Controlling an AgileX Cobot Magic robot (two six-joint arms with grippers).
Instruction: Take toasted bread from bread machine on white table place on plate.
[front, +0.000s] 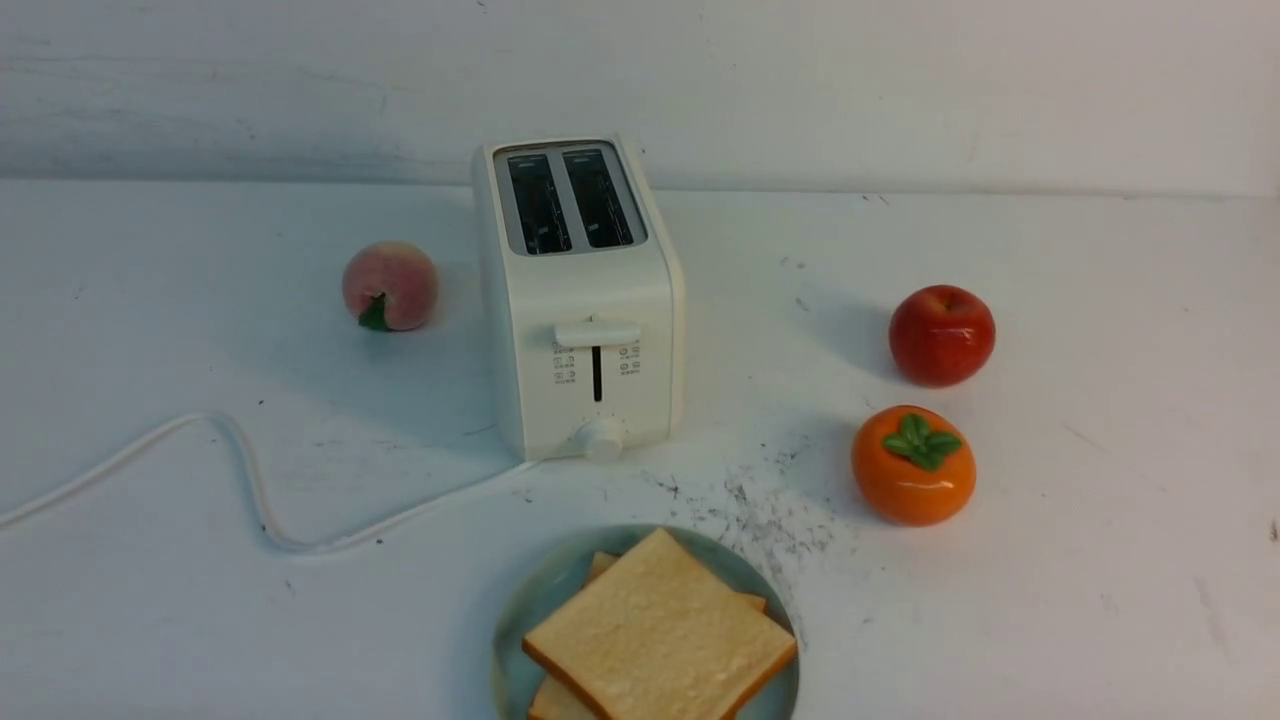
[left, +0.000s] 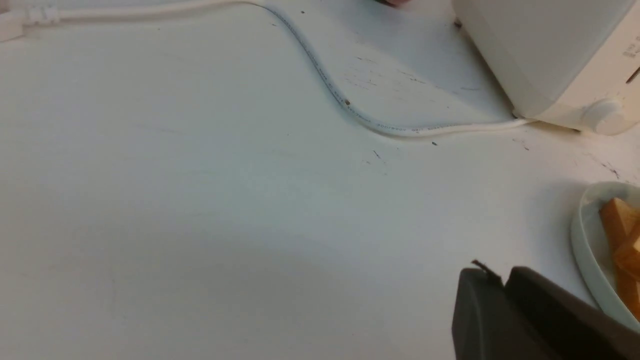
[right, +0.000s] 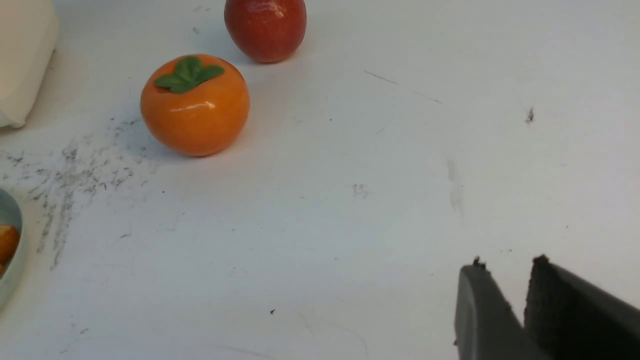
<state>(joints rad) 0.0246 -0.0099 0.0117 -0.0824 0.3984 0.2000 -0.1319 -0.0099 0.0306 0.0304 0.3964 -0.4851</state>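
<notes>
A: Where is the toasted bread (front: 655, 635)?

B: Both slices lie on the plate (front: 525, 610), one stacked crosswise on the other, the upper one covering most of the lower. The plate sits at the near edge of the white table (front: 1080, 560), just in front of the bread machine (front: 580, 300). In the left wrist view only the orange-brown crust edges show inside the plate's rim.

A: And the bread machine itself?

B: It stands upright near the middle of the table, both slots dark and holding no bread, lever at the top of its track, round knob at the bottom front. Its white cord (front: 240, 470) snakes off to the robot's left.

A: The grippers?

B: Neither appears in the front view. The left gripper (left: 492, 280) shows in its wrist view as two dark fingers pressed nearly together, with nothing between them, above bare table near the plate's rim. The right gripper (right: 507, 265) has a narrow gap between its fingertips and also holds nothing; it hangs over bare table, well apart from the fruit.

A: What else is around?

B: A peach (front: 390, 286) lies left of the bread machine. On the right are a red apple (front: 941, 335) and, nearer, an orange persimmon (front: 912, 465) with a green leaf cap. Black speckled scuffs mark the table between the persimmon and the plate.
</notes>
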